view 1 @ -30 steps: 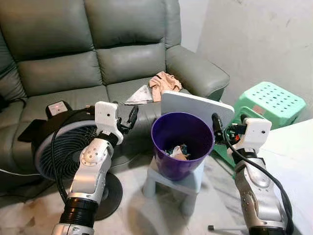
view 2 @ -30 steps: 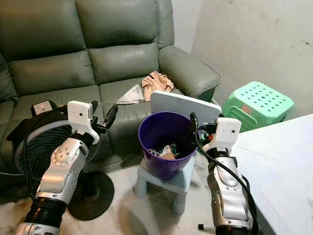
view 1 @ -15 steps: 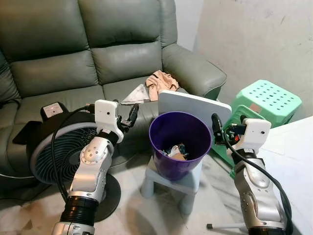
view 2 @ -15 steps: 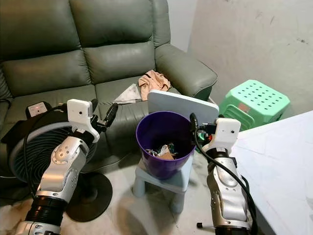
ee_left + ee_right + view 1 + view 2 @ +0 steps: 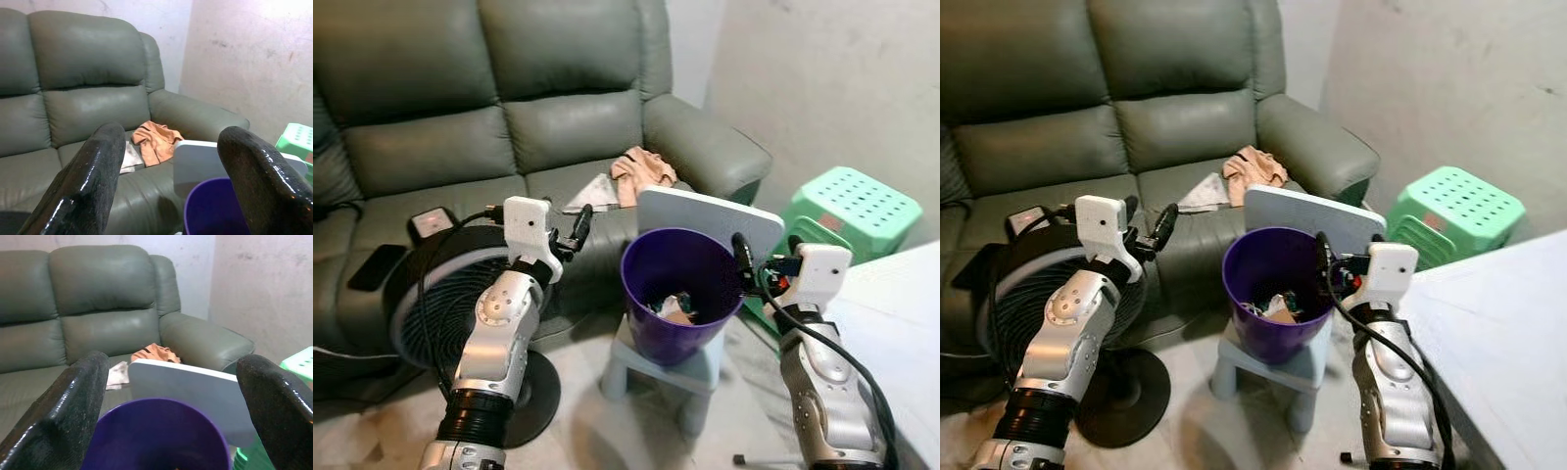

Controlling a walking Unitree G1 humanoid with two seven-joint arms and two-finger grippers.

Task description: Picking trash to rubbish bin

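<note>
- The round purple plastic rubbish bin (image 5: 677,302) is standing upright on a small pale blue plastic stool (image 5: 668,367), mouth opening upward, long axis vertical, just in front of the grey-green leather sofa (image 5: 509,127).
- Crumpled scraps of trash (image 5: 674,306), mixed white and tan, are lying at the bottom of the bin.
- A flat pale grey board (image 5: 710,217) is leaning behind the bin's far rim, its long edge running left to right.
- The left end effector (image 5: 568,227) is hanging in the air to the left of the bin, above the black round floor fan (image 5: 450,304); its two black fingers (image 5: 93,176) are spread apart, gripping nothing, and pointing toward the sofa seat.
- The right end effector (image 5: 751,262) is sitting just beside the bin's right rim; its fingers (image 5: 73,406) are spread wide and empty, and in the right wrist view the bin's mouth is lying between them.
- A crumpled peach-coloured cloth (image 5: 639,168) and a flat whitish paper piece (image 5: 592,192) are resting on the sofa seat, behind the bin.
- A mint-green perforated plastic stool (image 5: 842,211) is standing to the right, near the wall.
</note>
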